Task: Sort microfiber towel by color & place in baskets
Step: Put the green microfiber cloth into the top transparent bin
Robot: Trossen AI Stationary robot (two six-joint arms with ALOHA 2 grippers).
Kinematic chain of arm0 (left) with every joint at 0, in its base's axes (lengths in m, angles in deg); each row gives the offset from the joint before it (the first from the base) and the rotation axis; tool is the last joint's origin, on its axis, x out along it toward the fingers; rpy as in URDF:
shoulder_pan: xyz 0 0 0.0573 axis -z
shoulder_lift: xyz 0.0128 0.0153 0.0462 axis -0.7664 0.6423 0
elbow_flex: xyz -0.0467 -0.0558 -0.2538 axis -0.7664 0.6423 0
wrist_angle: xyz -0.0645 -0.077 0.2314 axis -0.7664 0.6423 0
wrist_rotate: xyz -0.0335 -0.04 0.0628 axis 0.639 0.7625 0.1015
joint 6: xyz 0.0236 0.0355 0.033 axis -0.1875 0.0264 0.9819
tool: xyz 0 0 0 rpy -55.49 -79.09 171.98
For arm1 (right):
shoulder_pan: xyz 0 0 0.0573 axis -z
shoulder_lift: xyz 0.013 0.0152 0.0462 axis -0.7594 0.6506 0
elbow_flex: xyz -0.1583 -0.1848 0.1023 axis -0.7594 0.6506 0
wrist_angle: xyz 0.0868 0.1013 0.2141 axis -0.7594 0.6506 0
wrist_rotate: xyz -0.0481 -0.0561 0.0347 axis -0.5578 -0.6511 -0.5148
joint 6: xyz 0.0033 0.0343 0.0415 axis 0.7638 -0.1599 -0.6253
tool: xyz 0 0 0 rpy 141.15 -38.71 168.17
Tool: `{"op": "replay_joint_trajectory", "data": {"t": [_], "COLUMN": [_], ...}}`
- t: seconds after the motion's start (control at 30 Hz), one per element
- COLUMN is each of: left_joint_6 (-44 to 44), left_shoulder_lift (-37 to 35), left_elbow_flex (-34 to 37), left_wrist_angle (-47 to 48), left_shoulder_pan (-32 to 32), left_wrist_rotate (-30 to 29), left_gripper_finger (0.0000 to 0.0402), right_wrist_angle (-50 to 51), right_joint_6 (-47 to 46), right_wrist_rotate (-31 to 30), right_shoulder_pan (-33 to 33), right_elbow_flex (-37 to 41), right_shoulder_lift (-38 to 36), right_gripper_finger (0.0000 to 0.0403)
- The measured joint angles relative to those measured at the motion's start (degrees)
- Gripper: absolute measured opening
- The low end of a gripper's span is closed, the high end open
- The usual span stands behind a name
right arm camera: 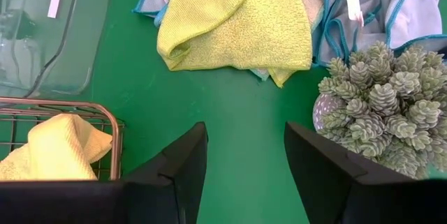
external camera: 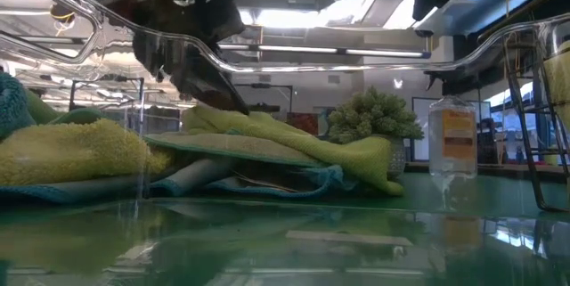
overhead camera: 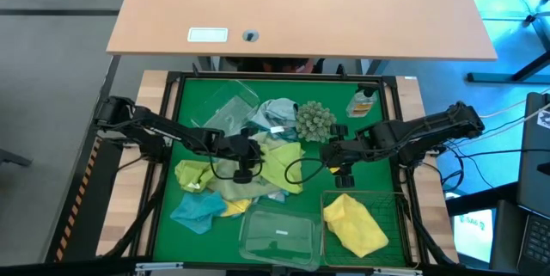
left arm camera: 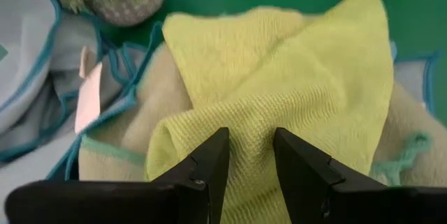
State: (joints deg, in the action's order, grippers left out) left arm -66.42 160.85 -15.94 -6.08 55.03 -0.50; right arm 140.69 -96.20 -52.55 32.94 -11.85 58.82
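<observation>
Centrally, the left hand (left arm camera: 248, 158) is part open just above the lime green towel (left arm camera: 279, 84) (ready for gripping); the right hand (right arm camera: 244, 165) waits open above bare tabletop (right arm camera: 237, 112), lower right.

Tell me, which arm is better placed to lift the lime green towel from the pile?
Left. The left gripper is already just above the lime green towel, part open. The right gripper is open over bare green mat, beside the pile.
</observation>
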Motion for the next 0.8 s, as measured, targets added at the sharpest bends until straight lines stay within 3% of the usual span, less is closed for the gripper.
{"op": "replay_joint_trajectory", "data": {"t": [0.27, 0.5, 0.8], "left_joint_6": [-0.04, -1.01, -3.16], "left_shoulder_lift": [0.00, -0.01, -0.76], "left_elbow_flex": [0.00, 0.00, -4.37], "left_wrist_angle": [3.15, 2.69, 3.27], "left_shoulder_pan": [0.00, 0.01, 0.00], "left_wrist_rotate": [-2.04, -2.18, -1.18], "left_gripper_finger": [0.0095, 0.0010, 0.0002], "right_wrist_angle": [-0.02, -0.04, -0.11], "right_joint_6": [0.00, -0.02, -0.02], "right_wrist_rotate": [0.00, 0.00, 0.00], "right_shoulder_pan": [0.00, 0.00, 0.00], "right_elbow_flex": [0.00, 0.00, 0.00], "right_shoulder_lift": [0.00, 0.00, 0.00], "right_gripper_finger": [0.0189, 0.0189, 0.0189]}}
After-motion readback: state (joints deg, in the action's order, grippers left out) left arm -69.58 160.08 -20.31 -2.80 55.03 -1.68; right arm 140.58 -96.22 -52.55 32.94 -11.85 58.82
